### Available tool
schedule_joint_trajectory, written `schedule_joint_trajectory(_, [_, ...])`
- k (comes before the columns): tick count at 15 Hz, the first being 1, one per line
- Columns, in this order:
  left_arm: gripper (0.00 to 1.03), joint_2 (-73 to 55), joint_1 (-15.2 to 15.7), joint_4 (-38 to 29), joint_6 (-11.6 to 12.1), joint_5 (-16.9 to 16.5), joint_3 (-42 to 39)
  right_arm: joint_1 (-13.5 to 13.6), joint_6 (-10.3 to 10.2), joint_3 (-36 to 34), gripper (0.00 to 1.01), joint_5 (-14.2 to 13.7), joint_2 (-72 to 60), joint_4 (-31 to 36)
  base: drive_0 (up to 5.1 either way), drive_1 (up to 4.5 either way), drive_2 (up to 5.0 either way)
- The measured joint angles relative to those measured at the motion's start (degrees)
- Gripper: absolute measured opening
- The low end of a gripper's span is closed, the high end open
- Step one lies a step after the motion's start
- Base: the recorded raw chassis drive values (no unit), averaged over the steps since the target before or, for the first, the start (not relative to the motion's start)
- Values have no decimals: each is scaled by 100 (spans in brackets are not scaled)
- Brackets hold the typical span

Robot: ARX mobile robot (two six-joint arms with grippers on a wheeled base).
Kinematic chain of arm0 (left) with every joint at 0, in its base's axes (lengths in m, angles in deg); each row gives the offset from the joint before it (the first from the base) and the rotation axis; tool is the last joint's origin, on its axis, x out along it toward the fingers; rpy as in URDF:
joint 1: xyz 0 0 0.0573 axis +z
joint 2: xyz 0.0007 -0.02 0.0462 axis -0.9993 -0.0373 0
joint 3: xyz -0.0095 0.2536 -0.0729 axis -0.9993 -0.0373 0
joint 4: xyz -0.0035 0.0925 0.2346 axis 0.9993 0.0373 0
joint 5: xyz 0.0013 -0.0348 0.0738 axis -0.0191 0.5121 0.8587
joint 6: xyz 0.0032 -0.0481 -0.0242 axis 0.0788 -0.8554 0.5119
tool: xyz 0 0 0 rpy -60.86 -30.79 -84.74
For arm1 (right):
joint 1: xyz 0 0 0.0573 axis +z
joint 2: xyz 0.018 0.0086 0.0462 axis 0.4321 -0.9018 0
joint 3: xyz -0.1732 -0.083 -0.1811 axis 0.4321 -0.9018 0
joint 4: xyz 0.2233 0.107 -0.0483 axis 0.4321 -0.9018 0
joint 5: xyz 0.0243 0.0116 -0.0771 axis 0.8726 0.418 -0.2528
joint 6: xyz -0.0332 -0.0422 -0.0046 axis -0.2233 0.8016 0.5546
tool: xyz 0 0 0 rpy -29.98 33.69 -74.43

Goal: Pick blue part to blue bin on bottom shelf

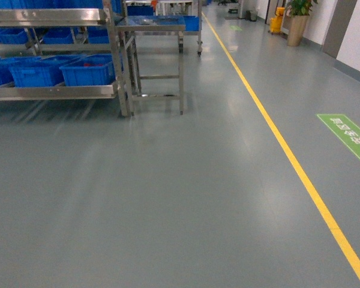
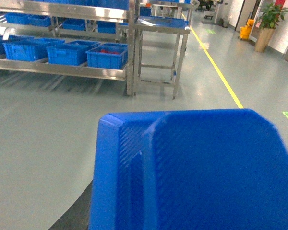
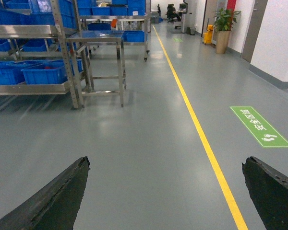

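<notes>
Blue part (image 2: 192, 172) fills left wrist view, apparently held; left gripper's jaws hidden, cannot tell. Right gripper (image 3: 165, 191) wide open, empty. Bottom shelf (image 1: 54, 92) upper left, well ahead.

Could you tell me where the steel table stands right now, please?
The steel table stands in the upper left of the head view, directly right of the rack's bottom shelf and left of the yellow floor line.

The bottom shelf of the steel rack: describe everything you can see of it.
The bottom shelf is a low level of shiny stainless steel with a flat front rail, sitting just above the grey floor. It runs from the left edge of the head view to a perforated upright. Blue bins stand side by side on it; the left wrist view shows something red inside the rightmost bin. Neither gripper is near it.
</notes>
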Motion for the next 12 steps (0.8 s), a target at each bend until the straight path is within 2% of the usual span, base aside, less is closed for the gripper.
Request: schedule_joint_trajectory(12, [44, -7, 0, -42, 0, -7, -2, 0, 0, 0, 98, 0, 0, -11, -6, 418, -431])
